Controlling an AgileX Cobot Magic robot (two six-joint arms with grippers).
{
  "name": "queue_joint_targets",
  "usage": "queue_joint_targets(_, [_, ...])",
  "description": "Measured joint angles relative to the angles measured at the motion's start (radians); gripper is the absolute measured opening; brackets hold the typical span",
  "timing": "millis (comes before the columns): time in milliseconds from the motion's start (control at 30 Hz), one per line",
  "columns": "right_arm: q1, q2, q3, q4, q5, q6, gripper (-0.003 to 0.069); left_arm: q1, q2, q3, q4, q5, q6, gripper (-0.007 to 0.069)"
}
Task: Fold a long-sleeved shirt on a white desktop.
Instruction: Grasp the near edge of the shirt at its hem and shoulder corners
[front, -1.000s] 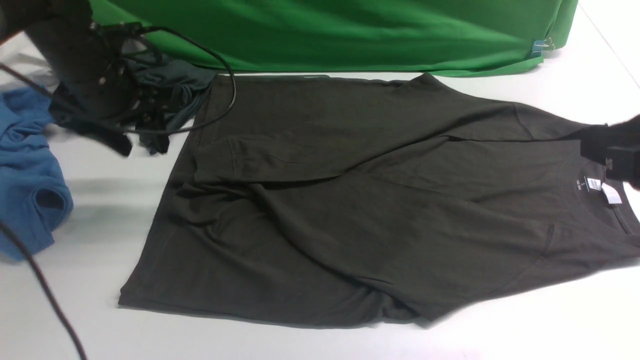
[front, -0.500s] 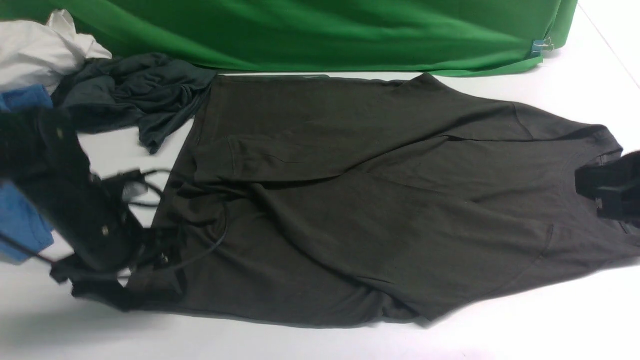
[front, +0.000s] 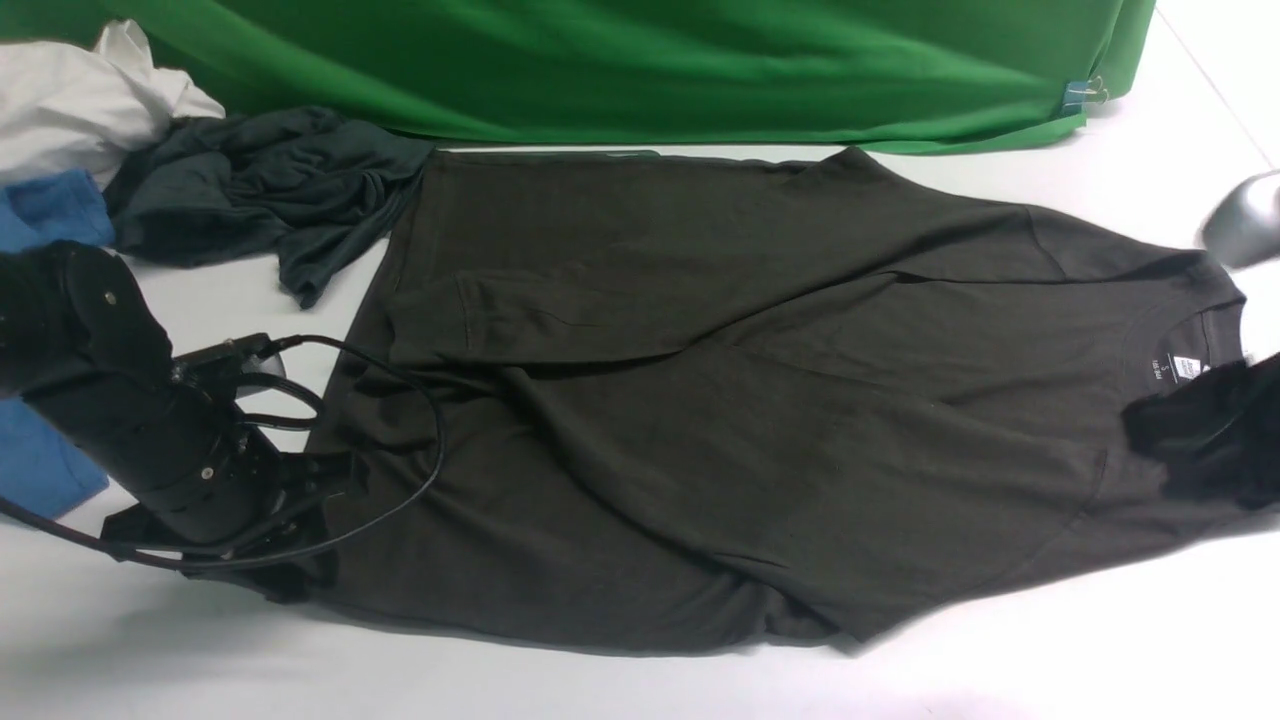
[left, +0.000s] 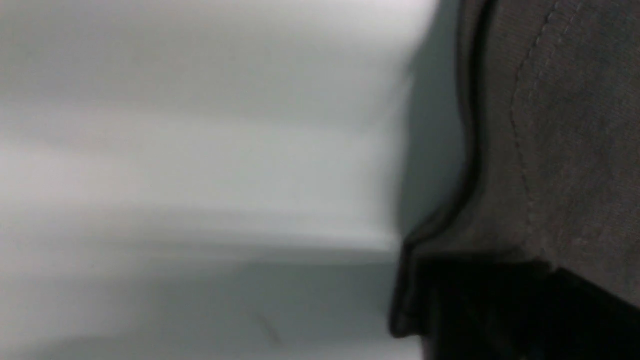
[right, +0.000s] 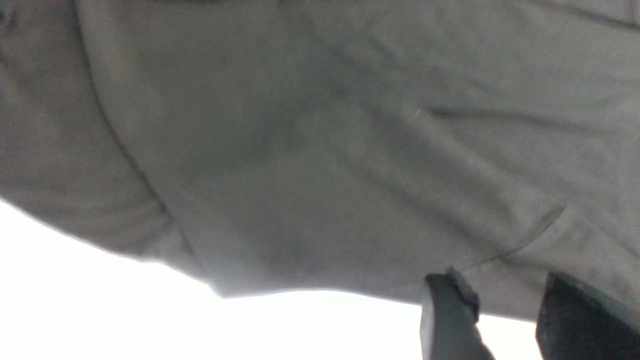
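After it swung nearer, left claw (front: 312, 520) meets long-sleeved shirt (front: 700, 400).

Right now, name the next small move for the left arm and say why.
Probably close the left tool on the near-left hem corner of the shirt. The tool sits at that corner, its grip unclear, while the right tool hangs open over the shirt's edge by the collar. Folding likely needs both ends held.

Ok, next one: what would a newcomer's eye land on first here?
The olive-brown long-sleeved shirt spread across the white desktop, sleeves folded over its body. Behind it is a green backdrop; the left tool sits at the shirt's near-left hem corner, the right tool by the collar.
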Motion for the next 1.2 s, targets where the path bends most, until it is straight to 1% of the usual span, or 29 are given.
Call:
queue_joint_targets(33, [0.021, 0.013, 0.000, 0.005, 0.003, -0.028, 0.0262, 0.000, 0.001, 0.000, 0.000, -0.001, 0.000, 0.0136])
queue_joint_targets(100, [0.087, 0.042, 0.000, 0.017, 0.004, -0.084, 0.0307, 0.000, 0.003, 0.000, -0.001, -0.001, 0.001, 0.0055])
queue_joint_targets(133, [0.094, 0.042, 0.000, 0.017, 0.004, -0.087, 0.0314, 0.000, 0.003, 0.000, -0.001, -0.001, 0.002, 0.0051])
queue_joint_targets(167, [0.149, 0.058, 0.000, 0.018, 0.003, -0.124, 0.0367, 0.000, 0.003, 0.000, -0.003, -0.001, 0.007, 0.0031])
queue_joint_targets(200, [0.163, 0.063, 0.000, 0.016, 0.003, -0.133, 0.0382, 0.000, 0.003, 0.000, -0.003, -0.001, 0.011, 0.0026])
queue_joint_targets(233, [0.191, 0.073, 0.000, 0.016, 0.003, -0.151, 0.0412, 0.000, 0.001, 0.000, -0.003, -0.001, 0.011, 0.0023])
queue_joint_targets(267, [0.237, 0.090, 0.000, 0.016, 0.002, -0.186, 0.0459, 0.000, -0.005, 0.002, -0.004, -0.006, 0.016, 0.0022])
queue_joint_targets(300, [0.262, 0.101, 0.000, 0.016, 0.002, -0.205, 0.0480, 0.000, -0.009, 0.003, -0.006, -0.009, 0.018, 0.0022])
queue_joint_targets(367, [0.313, 0.132, 0.000, 0.016, 0.001, -0.245, 0.0512, 0.000, -0.021, 0.004, -0.008, -0.011, 0.019, 0.0022])
queue_joint_targets(467, [0.357, 0.192, 0.000, 0.011, -0.006, -0.290, 0.0526, 0.000, -0.057, 0.004, -0.008, -0.014, 0.019, 0.0022])
queue_joint_targets(667, [0.371, 0.356, 0.000, -0.043, -0.083, -0.315, 0.0528, 0.000, -0.117, 0.004, -0.010, -0.015, 0.021, 0.0022])
queue_joint_targets(767, [0.371, 0.444, 0.000, -0.050, -0.157, -0.325, 0.0528, 0.000, -0.128, 0.004, -0.010, -0.010, 0.026, 0.0022])
queue_joint_targets(967, [0.371, 0.580, 0.000, -0.058, -0.222, -0.349, 0.0528, 0.000, -0.128, 0.004, -0.010, -0.009, 0.030, 0.0022])
queue_joint_targets(1033, [0.371, 0.641, -0.004, -0.077, -0.241, -0.343, 0.0517, 0.000, -0.128, 0.004, -0.010, -0.008, 0.030, 0.0022])
queue_joint_targets(1067, [0.372, 0.655, -0.008, -0.087, -0.261, -0.328, 0.0499, 0.000, -0.128, 0.005, -0.010, -0.008, 0.030, 0.0022])
queue_joint_targets(1133, [0.372, 0.674, -0.016, -0.098, -0.282, -0.288, 0.0424, 0.000, -0.128, 0.005, -0.010, -0.008, 0.031, 0.0022])
queue_joint_targets(1200, [0.372, 0.681, -0.019, -0.103, -0.299, -0.262, 0.0283, 0.000, -0.128, 0.005, -0.010, -0.008, 0.038, 0.0022])
